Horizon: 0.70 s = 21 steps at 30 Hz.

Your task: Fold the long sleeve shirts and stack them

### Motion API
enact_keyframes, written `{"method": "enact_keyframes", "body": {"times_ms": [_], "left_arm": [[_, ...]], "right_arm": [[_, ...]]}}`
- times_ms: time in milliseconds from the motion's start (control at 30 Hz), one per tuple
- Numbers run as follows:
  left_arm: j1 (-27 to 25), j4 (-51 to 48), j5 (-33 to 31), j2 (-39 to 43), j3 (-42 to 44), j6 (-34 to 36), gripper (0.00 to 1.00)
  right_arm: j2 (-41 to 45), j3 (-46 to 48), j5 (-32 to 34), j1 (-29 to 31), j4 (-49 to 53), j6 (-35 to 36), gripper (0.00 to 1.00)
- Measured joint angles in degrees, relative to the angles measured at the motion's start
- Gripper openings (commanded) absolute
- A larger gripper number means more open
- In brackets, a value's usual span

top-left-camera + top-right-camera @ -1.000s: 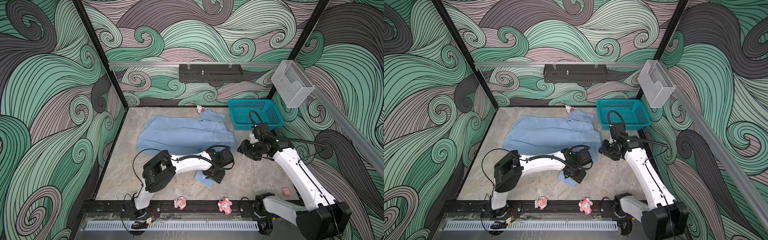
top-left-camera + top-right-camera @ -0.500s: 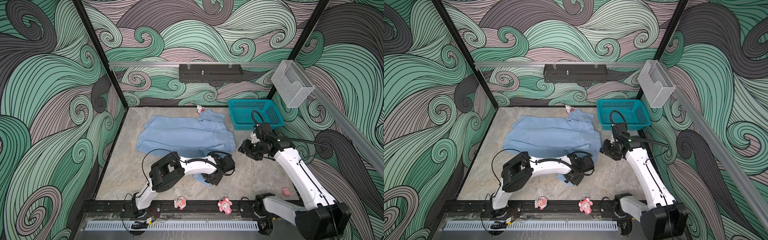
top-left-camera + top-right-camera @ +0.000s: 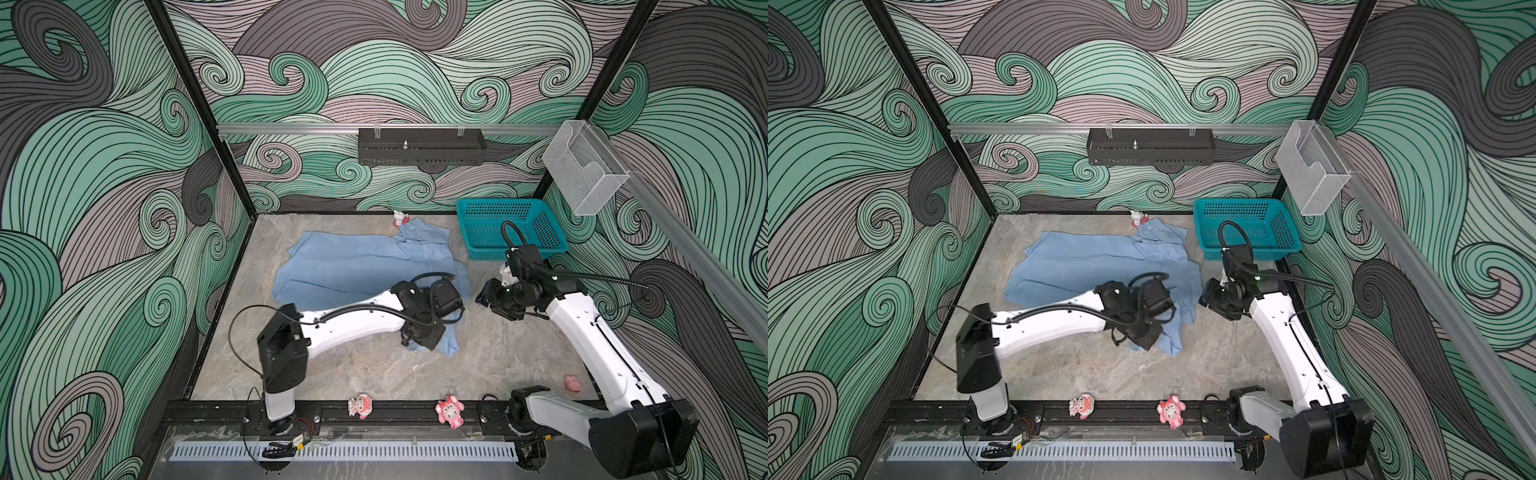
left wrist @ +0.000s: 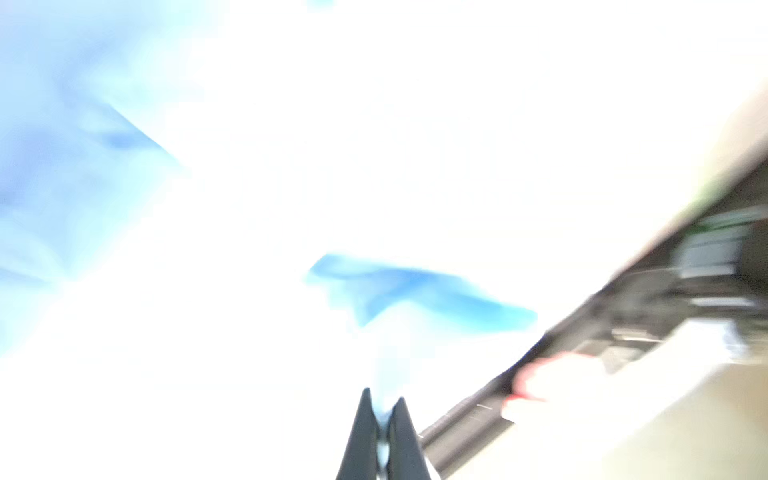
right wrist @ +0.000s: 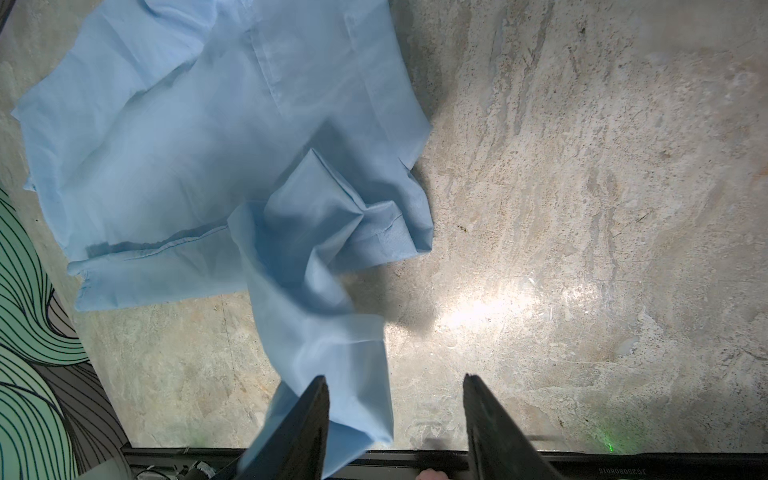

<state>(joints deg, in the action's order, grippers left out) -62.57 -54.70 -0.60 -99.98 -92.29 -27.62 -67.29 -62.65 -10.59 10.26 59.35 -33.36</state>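
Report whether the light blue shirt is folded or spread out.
Spread, not neatly folded: the shirt lies loosely rumpled across the table, one sleeve trailing forward, pinched in the shut left gripper.

Legible lettering: a single row of small pale characters printed on the black rail point(image 5: 665, 463) along the table's front edge, seen upside down in the right wrist view. It appears to begin "JC25"; the remaining characters are too small to read reliably.
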Motion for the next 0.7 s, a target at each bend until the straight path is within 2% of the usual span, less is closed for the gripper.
{"method": "enact_keyframes", "body": {"times_ms": [133,300,433,700], "left_arm": [[9.46,3.17,7.45,7.89,-0.22,-0.59,0.0],[21.62,12.87,18.12,12.61,8.02,-4.76,0.0],[26.67,16.72,23.63,12.66,12.57,-8.31,0.0],[38.62,22.05,35.85,12.96,13.46,-17.59,0.0]], "right_arm": [[-1.55,0.0,-0.42,0.0,-0.5,-0.02,0.52],[-5.2,0.0,-1.27,1.22,-2.23,-0.02,0.5],[-8.55,0.0,-1.66,3.74,-4.35,-0.28,0.48],[-15.61,0.0,-2.43,10.32,-9.81,-1.25,0.46]]}}
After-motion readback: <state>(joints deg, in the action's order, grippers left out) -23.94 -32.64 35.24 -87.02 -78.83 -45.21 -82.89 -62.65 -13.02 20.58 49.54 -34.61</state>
